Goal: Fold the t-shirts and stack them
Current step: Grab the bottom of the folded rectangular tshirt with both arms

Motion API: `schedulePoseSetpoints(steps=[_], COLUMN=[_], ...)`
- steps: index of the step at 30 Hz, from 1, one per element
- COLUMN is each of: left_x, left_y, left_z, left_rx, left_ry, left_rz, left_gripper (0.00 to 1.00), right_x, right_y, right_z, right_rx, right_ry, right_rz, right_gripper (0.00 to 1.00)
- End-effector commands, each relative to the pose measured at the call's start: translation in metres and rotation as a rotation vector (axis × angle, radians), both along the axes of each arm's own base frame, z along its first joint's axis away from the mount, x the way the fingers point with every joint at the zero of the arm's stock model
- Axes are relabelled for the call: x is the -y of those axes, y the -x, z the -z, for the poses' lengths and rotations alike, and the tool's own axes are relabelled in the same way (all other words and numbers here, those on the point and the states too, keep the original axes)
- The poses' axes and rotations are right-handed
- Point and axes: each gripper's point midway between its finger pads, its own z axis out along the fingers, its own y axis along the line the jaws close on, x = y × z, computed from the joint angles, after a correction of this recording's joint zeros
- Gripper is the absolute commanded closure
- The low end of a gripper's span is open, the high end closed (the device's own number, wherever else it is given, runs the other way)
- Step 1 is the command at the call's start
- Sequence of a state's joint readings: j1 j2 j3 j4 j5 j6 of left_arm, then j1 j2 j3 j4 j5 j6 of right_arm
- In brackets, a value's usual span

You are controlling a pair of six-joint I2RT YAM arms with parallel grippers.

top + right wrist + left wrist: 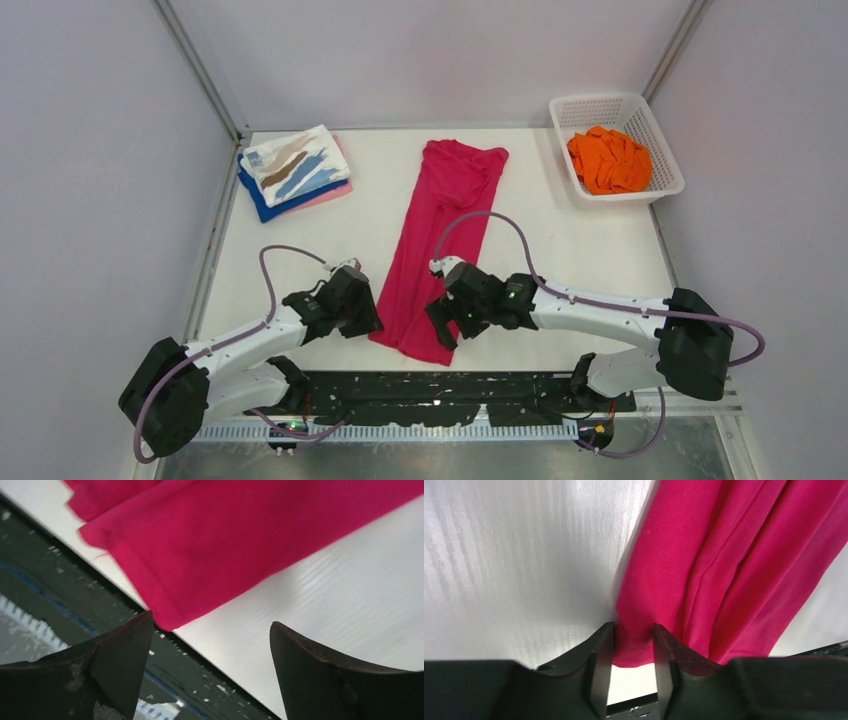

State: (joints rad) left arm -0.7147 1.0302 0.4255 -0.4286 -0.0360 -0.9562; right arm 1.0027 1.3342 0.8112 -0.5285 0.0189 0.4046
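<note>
The magenta t-shirt (445, 220) lies in a long narrow strip down the middle of the table, hem toward me. My left gripper (372, 325) sits at the hem's near-left corner. In the left wrist view its jaws (634, 635) stand slightly apart with the flat hem corner of the shirt (724, 555) between them, not pinched. My right gripper (440, 325) hovers wide open at the near-right hem corner; in its wrist view (212, 630) the shirt (225, 530) lies just beyond the left finger. The orange t-shirt (608, 160) is crumpled in the basket.
A folded stack stands at the back left: white streaked shirt (295, 165) on top, blue (262, 203) and pale pink (330, 195) beneath. The white lattice basket (662, 140) is at the back right. The table's dark near edge (50, 580) runs right under the right gripper.
</note>
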Motion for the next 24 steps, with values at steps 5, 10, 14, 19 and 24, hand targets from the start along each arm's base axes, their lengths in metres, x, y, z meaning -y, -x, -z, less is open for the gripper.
schedulePoseSetpoints(steps=[5, 10, 14, 19, 24], left_x=[-0.009, -0.019, -0.022, -0.02, -0.012], left_y=[0.018, 0.022, 0.025, 0.025, 0.022], left_z=[0.029, 0.026, 0.021, 0.013, 0.008], left_rx=[-0.103, -0.119, -0.096, -0.067, -0.057], left_ry=[-0.065, -0.112, -0.089, -0.043, 0.001], left_rz=[0.032, 0.018, 0.005, -0.008, -0.01], left_gripper=[0.89, 1.0, 1.0, 1.0, 1.0], right_x=[-0.051, -0.056, -0.057, -0.048, -0.057], right_y=[0.05, 0.066, 0.069, 0.063, 0.071], right_z=[-0.018, -0.001, 0.01, 0.03, 0.039], right_rx=[0.002, -0.011, 0.01, 0.023, -0.004], right_ry=[-0.177, -0.108, -0.043, 0.036, 0.026], right_rz=[-0.158, -0.214, -0.231, -0.194, -0.207], right_gripper=[0.15, 0.28, 0.36, 0.43, 0.45])
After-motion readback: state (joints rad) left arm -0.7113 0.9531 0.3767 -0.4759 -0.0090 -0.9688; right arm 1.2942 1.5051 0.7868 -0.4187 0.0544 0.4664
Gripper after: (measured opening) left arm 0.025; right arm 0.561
